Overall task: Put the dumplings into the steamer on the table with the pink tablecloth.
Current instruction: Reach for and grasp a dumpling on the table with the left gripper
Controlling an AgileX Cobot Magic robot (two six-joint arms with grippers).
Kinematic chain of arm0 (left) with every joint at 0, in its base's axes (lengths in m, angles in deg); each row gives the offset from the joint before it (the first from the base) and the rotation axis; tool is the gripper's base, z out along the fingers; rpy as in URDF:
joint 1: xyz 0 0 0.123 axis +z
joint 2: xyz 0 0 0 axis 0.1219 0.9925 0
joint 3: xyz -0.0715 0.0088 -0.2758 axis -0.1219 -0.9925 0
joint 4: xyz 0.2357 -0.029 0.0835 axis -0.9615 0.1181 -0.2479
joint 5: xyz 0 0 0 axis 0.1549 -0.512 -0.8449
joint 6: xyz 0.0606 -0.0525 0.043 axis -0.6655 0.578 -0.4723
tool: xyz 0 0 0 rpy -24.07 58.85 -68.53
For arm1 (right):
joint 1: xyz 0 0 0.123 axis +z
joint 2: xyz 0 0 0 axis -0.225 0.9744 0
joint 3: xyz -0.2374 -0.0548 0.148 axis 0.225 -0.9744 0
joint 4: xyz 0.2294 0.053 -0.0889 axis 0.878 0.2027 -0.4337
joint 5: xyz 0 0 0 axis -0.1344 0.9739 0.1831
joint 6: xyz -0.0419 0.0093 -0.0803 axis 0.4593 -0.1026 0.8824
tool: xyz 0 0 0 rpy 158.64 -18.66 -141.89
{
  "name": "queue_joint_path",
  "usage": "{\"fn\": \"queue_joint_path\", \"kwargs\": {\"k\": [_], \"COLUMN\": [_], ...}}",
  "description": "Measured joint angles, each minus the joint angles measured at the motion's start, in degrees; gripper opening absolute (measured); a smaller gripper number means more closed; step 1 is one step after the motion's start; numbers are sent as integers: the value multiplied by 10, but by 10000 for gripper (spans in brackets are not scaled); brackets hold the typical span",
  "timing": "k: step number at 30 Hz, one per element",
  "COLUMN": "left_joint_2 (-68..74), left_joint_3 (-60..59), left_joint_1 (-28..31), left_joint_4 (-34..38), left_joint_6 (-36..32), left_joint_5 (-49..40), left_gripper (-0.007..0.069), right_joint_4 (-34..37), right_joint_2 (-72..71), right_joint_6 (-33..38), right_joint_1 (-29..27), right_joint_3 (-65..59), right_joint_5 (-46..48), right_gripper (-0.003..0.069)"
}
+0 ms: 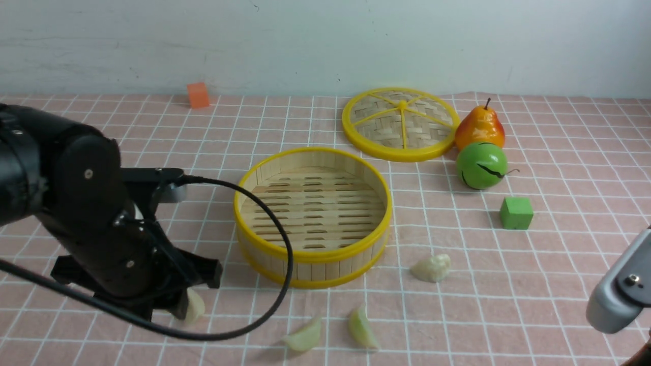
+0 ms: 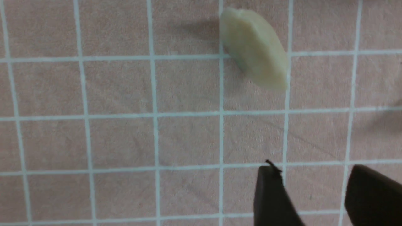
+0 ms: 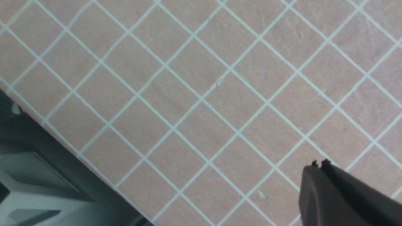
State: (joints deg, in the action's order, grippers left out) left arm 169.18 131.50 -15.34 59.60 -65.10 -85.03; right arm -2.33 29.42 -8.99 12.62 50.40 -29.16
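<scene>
Altogether, four dumplings lie loose on the pink tablecloth, none of them inside the steamer. One dumpling sits just ahead of the left gripper, clear of both fingertips. From the front it peeks out, half hidden, at that gripper's right side. Two more lie side by side further to the gripper's right, near the front edge. The fourth rests beyond them, near the steamer's right front wall.

The single steamer stands upright, beyond and to the right of the left gripper, near it but apart. Further out are one flat woven lid, and one pear and one green round fruit close together beside the lid. One green cube sits nearer than the fruit, and one orange cube sits at the far edge.

The checked cloth covers the whole table, slightly wrinkled, and a plain white wall stands behind.

The left arm is bent low over the cloth, wrist pointing down. A black cable loops from it across the steamer's front. Its jaws stand apart with nothing between them. The right arm shows only as a grey part at the near right corner. The right gripper hangs above bare cloth, fingers pressed together on nothing.
</scene>
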Motion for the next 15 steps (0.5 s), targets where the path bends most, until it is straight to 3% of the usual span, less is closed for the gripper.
{"fn": "queue_joint_path", "kwargs": {"k": [3, 6, 15], "left_joint_2": [33, 61, 130], "left_joint_3": [1, 1, 8], "left_joint_1": [-1, -1, 17], "left_joint_4": [8, 17, 5], "left_joint_6": [24, 39, 112], "left_joint_5": [34, 66, 163], "left_gripper": [479, 525, 510], "right_joint_4": [-56, -82, -86], "right_joint_2": [0, 0, 0], "right_joint_6": [-49, -66, -74], "right_joint_1": [26, 32, 32], "right_joint_3": [0, 0, 0], "right_joint_5": [-1, -4, -31], "right_gripper": [-3, -3, -1]}}
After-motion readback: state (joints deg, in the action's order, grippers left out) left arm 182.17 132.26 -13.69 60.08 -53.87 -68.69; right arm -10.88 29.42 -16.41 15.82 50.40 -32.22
